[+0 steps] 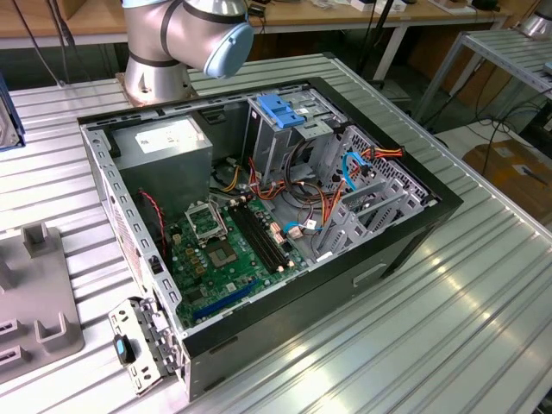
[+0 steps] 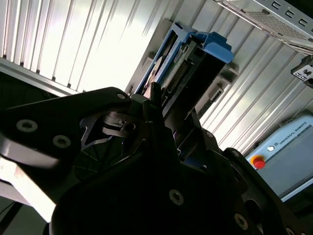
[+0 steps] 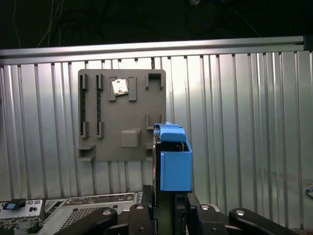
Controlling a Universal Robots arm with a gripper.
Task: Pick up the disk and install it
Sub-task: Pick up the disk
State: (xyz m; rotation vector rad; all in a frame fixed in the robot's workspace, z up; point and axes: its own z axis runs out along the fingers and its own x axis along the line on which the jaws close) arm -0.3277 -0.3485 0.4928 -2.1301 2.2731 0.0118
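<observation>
The disk (image 3: 173,156) stands edge-on in its bright blue carrier, and my gripper (image 3: 168,203) is shut on its near end. In the second wrist view the disk (image 2: 195,54) shows its connector edge and blue frame, with the gripper (image 2: 168,115) clamped on it from both sides. It hangs in front of a grey slotted fixture plate (image 3: 122,115) that lies on the ribbed metal table. In the exterior view a blue and silver object (image 1: 7,121) at the exterior view's left edge looks like the same disk, above the fixture plate (image 1: 34,293).
An open computer case (image 1: 414,233) lies on the table with its motherboard (image 1: 224,250), a grey power supply (image 1: 164,142) and a drive cage topped by a blue part (image 1: 280,108). The arm's base (image 1: 155,69) stands behind it. A pendant with a red button (image 2: 283,152) lies nearby.
</observation>
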